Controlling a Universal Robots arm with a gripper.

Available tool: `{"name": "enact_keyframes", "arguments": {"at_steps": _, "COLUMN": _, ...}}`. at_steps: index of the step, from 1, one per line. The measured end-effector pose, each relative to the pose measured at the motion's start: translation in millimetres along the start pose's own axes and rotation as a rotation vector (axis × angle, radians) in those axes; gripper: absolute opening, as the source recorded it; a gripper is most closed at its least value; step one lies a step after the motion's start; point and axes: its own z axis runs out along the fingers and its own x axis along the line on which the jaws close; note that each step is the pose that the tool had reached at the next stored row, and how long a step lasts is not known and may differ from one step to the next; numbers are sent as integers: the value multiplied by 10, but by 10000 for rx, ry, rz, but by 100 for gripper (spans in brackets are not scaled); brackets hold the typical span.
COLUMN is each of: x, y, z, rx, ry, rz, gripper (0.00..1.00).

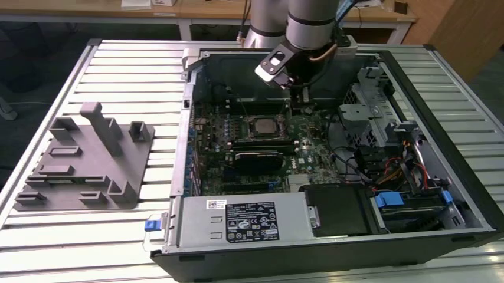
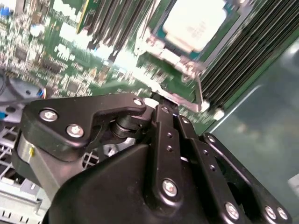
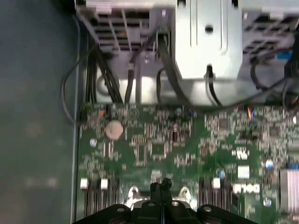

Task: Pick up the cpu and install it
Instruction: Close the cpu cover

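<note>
end effector (image 1: 303,98) hangs low inside the open computer case (image 1: 441,194), on the arm (image 1: 308,23) that comes down over the case's far wall. its two black fingers (image 3: 156,192) are pressed together with nothing between them, which shows in both wrist views.

the cpu (image 1: 260,125) lies flat in its socket on the green motherboard (image 1: 311,159), toward the board's far edge, with its silver top facing up. in the second wrist view the cpu (image 2: 195,22) sits inside the socket's metal frame (image 2: 187,70), and the joined fingertips sit just beside that frame, apart from the chip. in the exterior view the end effector is near the cpu, on the exterior view's right of it. whether the tips touch the board cannot be told.

a round coin battery (image 3: 113,130) sits on the board, with black cables (image 3: 100,70) running beyond the board's edge. a grey metal box with a white label (image 1: 244,219) fills the case's near edge. the case rests on a slatted metal table (image 1: 118,71). a grey moulded block (image 1: 82,159) stands near the table's edge on the exterior view's left, well apart from the case.
</note>
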Motion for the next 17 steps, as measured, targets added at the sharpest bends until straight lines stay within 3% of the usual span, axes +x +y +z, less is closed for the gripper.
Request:
{"name": "enact_keyframes", "arguments": {"at_steps": 3, "x": 0, "y": -79, "z": -5, "rx": 1, "ry": 12, "rz": 3, "gripper": 11}}
{"name": "enact_keyframes", "arguments": {"at_steps": 10, "x": 0, "y": -85, "z": -6, "rx": 3, "ry": 14, "rz": 3, "gripper": 11}}
{"name": "enact_keyframes", "arguments": {"at_steps": 13, "x": 0, "y": -86, "z": -5, "rx": 131, "ry": 6, "rz": 2, "gripper": 11}}
{"name": "enact_keyframes", "arguments": {"at_steps": 17, "x": 0, "y": -85, "z": -4, "rx": 134, "ry": 7, "rz": 2, "gripper": 11}}
